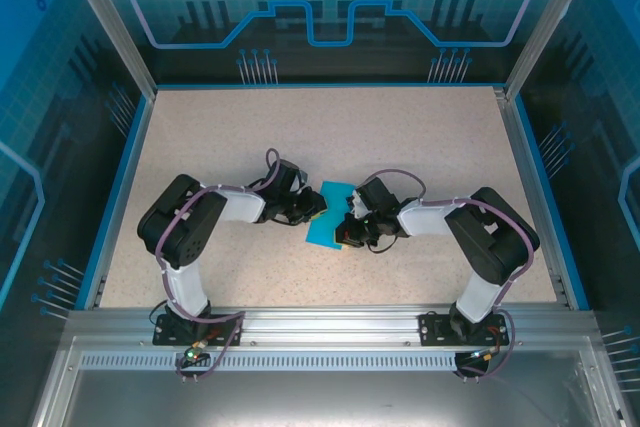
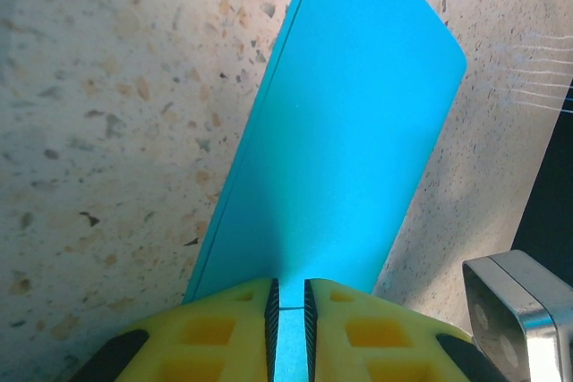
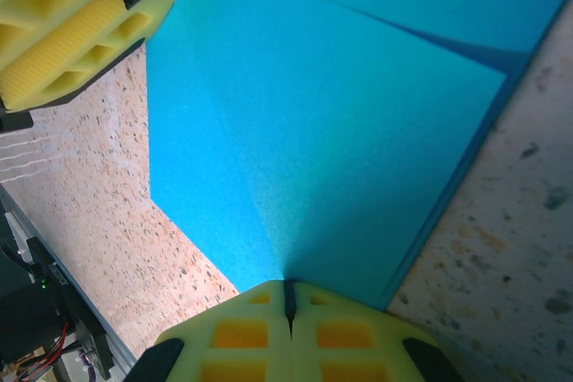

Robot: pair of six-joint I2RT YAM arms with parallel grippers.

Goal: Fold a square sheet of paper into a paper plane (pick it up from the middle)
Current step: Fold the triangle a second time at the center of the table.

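1. Sheet of paper (image 1: 330,215): bright cyan-blue and folded, at the centre of the overhead frame, over the speckled surface (image 1: 400,137), between the two pincers.
2. Left pincer (image 1: 312,209): touching the sheet's left side in the overhead view. At the bottom centre of its own wrist view, its yellow fingers (image 2: 224,328) stand nearly together. The sheet's near edge runs into the narrow slit between them, but the jaws are not clamped on the paper.
3. Sheet in the left wrist view: a long strip running from the bottom centre to the top of the frame. It has a straight doubled edge on its left and a rounded corner at the upper right.
4. Right pincer (image 1: 350,232): at the sheet's lower right edge in the overhead view. At the bottom centre of its own wrist view, the pads meet in a thin dark seam. The paper draws up into a crease that ends in that seam, pinched there.
5. Right wrist view, upper left: one yellow finger of the left pincer, at the sheet's far edge.
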